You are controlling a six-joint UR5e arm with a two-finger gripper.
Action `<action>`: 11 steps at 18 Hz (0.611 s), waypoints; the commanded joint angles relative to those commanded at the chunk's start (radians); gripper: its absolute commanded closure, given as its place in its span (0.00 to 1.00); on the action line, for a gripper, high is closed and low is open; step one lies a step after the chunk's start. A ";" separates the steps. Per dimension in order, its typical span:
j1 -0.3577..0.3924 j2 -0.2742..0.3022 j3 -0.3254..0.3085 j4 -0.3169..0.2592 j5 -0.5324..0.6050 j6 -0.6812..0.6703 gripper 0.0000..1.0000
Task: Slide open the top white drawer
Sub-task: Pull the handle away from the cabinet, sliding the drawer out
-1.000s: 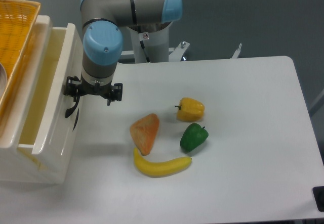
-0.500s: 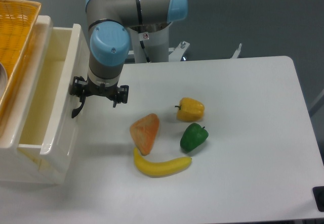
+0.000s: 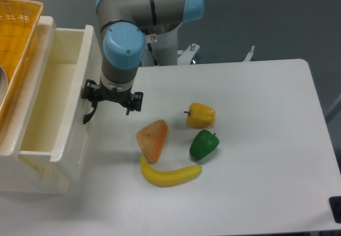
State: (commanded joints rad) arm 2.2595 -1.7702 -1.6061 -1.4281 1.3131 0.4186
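Cream-white top drawer (image 3: 53, 113) at the table's left edge was already pulled well out, hollow showing, with the black two-finger gripper (image 3: 91, 104) open at its black arched handle (image 3: 88, 114), still drawing it out.

1. Arm (image 3: 144, 4): grey w/ blue joint caps, comes in from top centre, elbows left, wrist pointing straight down.
2. Wrist: big blue cap facing camera, hides most of what's below.
3. Hand (image 3: 112, 98): black, low, just under wrist; bits stick out both sides.
4. Finger gap: wide open.
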 joint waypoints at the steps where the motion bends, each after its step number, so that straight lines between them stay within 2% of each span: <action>1: 0.008 0.000 0.000 -0.002 0.000 0.014 0.00; 11: 0.066 -0.002 0.002 -0.008 0.002 0.016 0.00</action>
State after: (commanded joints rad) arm 2.3255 -1.7717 -1.6045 -1.4358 1.3146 0.4341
